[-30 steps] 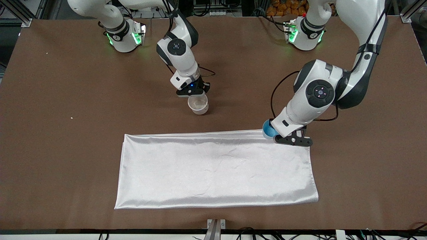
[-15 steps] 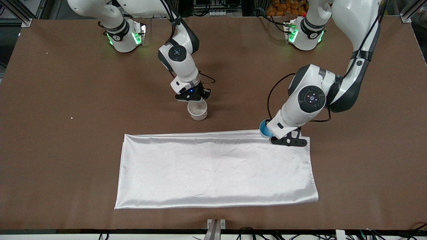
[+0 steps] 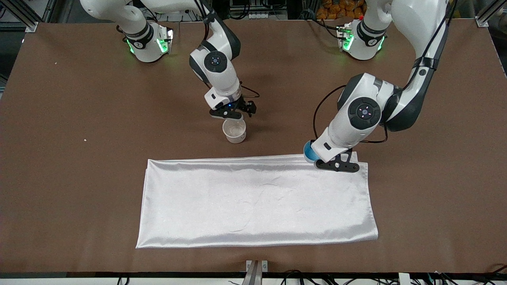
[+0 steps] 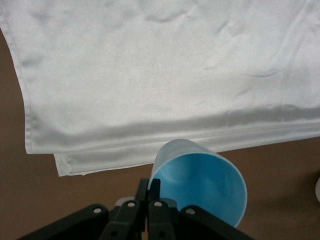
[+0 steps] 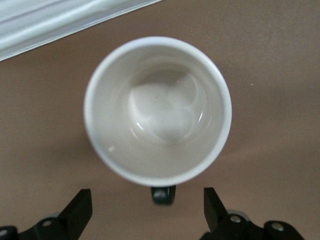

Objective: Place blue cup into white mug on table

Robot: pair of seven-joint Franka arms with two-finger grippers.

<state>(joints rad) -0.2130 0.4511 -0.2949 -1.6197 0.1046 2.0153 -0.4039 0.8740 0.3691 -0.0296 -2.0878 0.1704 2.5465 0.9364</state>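
While the transfer is being prepared, the scene is being listed from largest item to smallest.

Table (image 3: pixel 79 178): a matte brown surface is being used as the base for everything.

White cloth (image 3: pixel 253 202): a shiny folded sheet is lying nearer to the front camera than the mug; it is judged soft and slippery, and its edge is lying under the carried cup's path.

Left gripper (image 3: pixel 336 164): it is being held over the cloth's corner at the left arm's end, with its fingers clamped on the rim wall of the blue cup.

Right gripper (image 3: pixel 237 114): it is being held just above the mug's handle, with the jaws standing wide apart and gripping nothing.

White mug (image 5: pixel 157 110): it is standing upright on the table, empty, mouth up, black handle (image 5: pixel 164 194) between the open right fingers.

Blue cup (image 4: pixel 200 180): it is being carried tilted, clear of the mug and well apart from it.

Handling: the cup is judged light, thin-walled and slick; a rim pinch is judged adequate. The mug is judged rigid and breakable.

Obstruction: the right gripper is hanging close over the mug and is judged likely to crowd the approach.
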